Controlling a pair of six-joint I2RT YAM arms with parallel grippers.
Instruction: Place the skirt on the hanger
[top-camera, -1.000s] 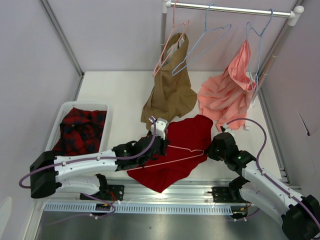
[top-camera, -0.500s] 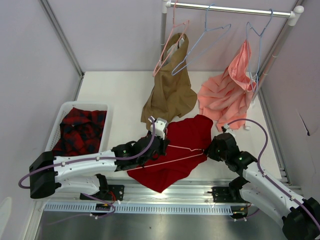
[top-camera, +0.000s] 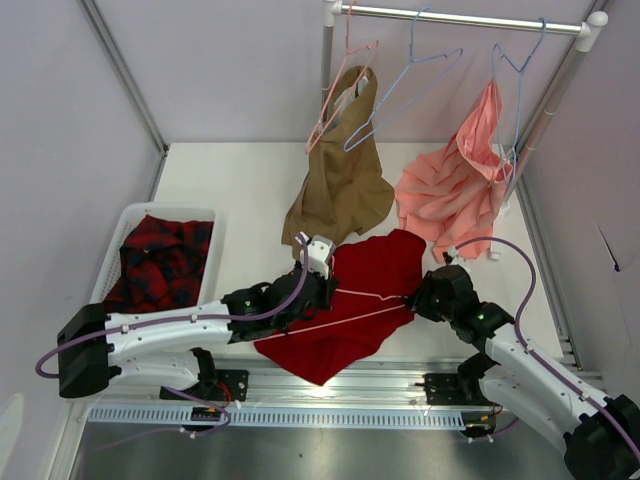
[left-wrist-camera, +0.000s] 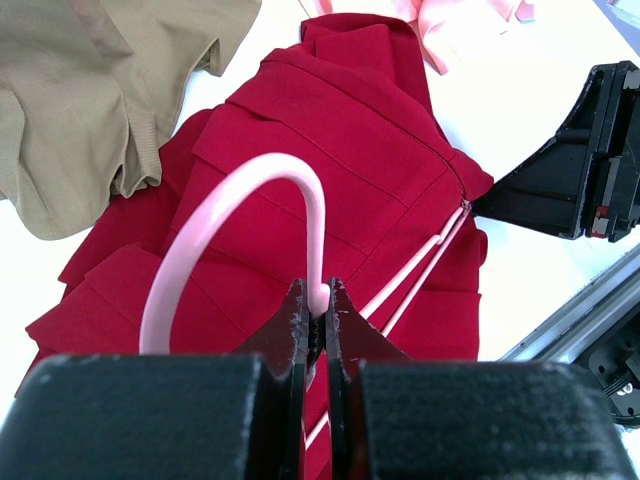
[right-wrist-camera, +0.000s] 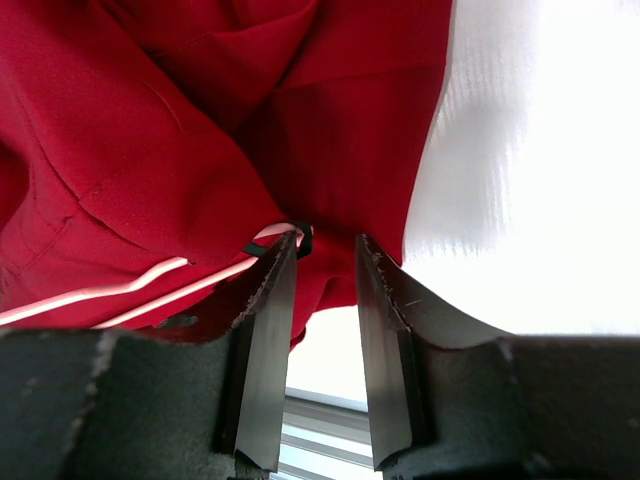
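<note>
Left gripper (left-wrist-camera: 315, 300) is pinched tight on the hanger (left-wrist-camera: 265, 168), right where the pink hook meets the neck. The hook curls up over the fingers in the left wrist view. Right gripper (right-wrist-camera: 325, 245) has its jaws apart with nothing between them. Its tips sit at the edge of the skirt (right-wrist-camera: 150, 130), and the hanger's far end and a small dark fitting (right-wrist-camera: 301, 240) lie just beside the left finger.

From the top view, the skirt (top-camera: 385, 262) lies flat on the table (top-camera: 240, 190) in the lower middle of the frame, between the two arms. The hanger (top-camera: 370, 295) lies across it, on top of the cloth and not inside it, so I judge the dressing step is not yet done.

My worries from here:

- **Missed pinch:** if the right jaws shut where they are, they may catch the wire as well as the cloth, or only a thin fold that slips out on the lift.
- **Hanger rotation:** my left hold is on a thin round wire. Any pull from the right side could spin the hanger in the jaws and tip its shoulders out of line.
- **Dragging:** the skirt's lower corner reaches toward the near edge of the table. A sideways tug could drag the whole garment off instead of opening the waist.
- **Crowding:** the tan garment (top-camera: 340, 185) hangs just above the skirt's upper left, close enough to snag if I lift that way.
</note>
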